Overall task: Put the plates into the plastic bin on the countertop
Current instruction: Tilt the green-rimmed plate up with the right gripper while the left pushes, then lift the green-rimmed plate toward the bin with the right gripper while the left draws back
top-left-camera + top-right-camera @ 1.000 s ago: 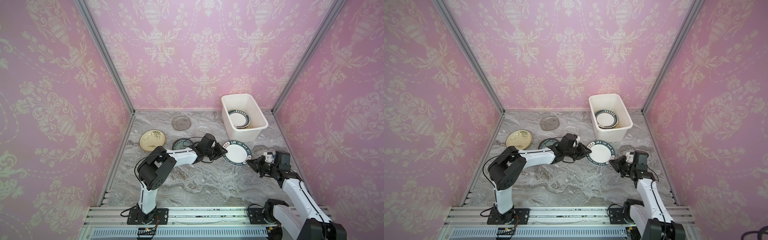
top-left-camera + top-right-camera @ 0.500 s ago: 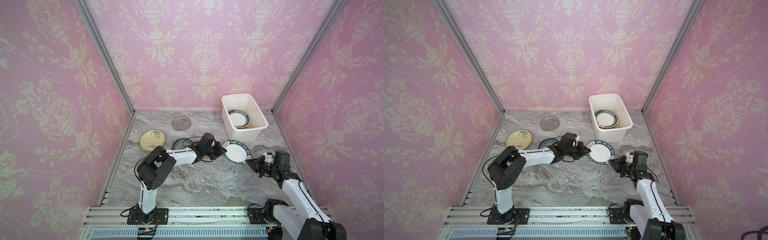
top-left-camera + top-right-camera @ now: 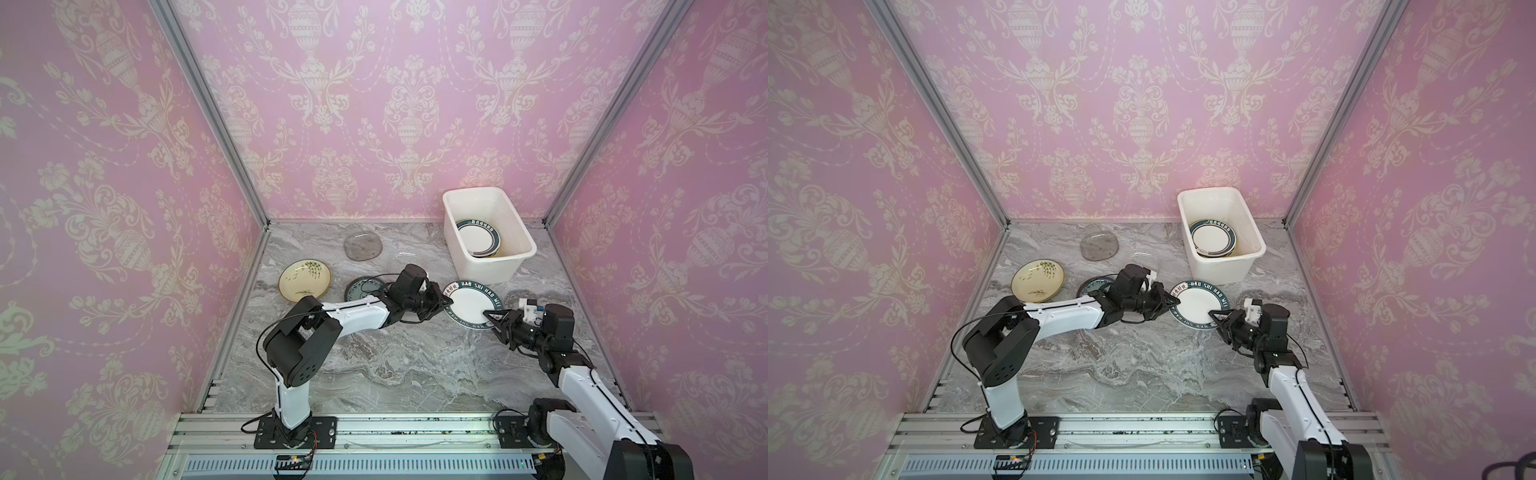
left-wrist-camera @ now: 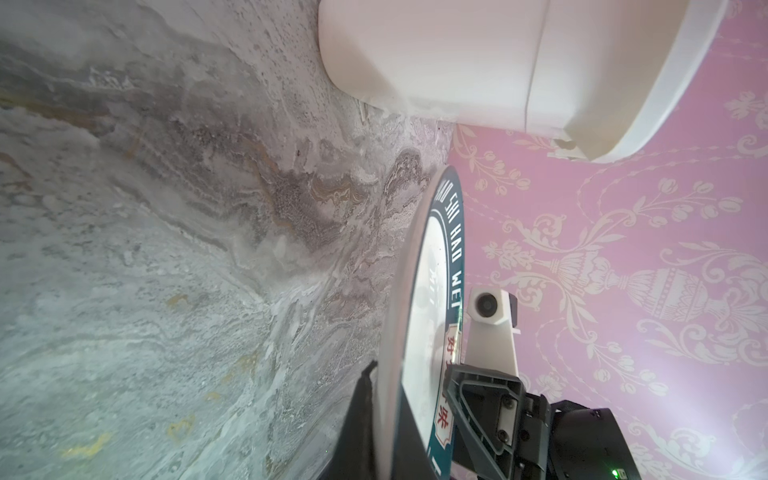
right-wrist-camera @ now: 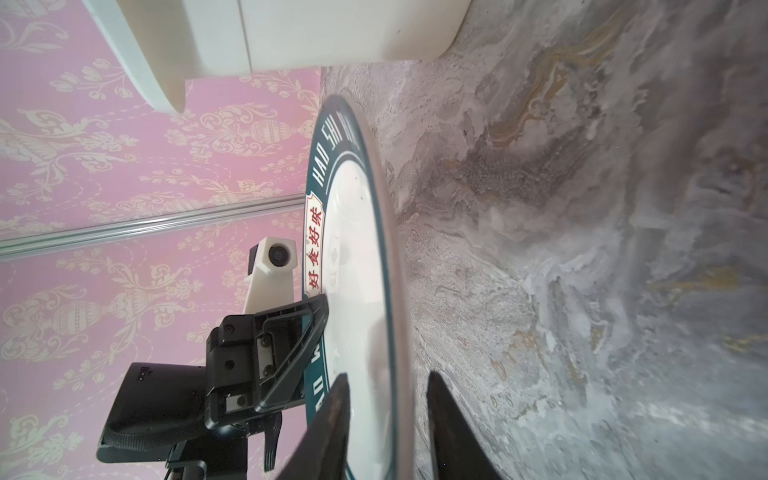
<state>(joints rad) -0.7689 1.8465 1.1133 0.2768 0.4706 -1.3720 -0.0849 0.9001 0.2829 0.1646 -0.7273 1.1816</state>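
Below, veined grey countertop (image 3: 395, 374); pink, seemingly papered walls (image 3: 415, 104).

Both top views are bright and even. The light is soft and comes from above, so the arms (image 3: 353, 313) throw only faint shadows on the countertop (image 3: 374, 365). The wide lens stretches the wall (image 3: 104, 187) pattern toward the picture edges. In both wrist views the near edge of the plate (image 5: 386, 332) is blurred. In the left wrist view a pale glare washes part of the wall.
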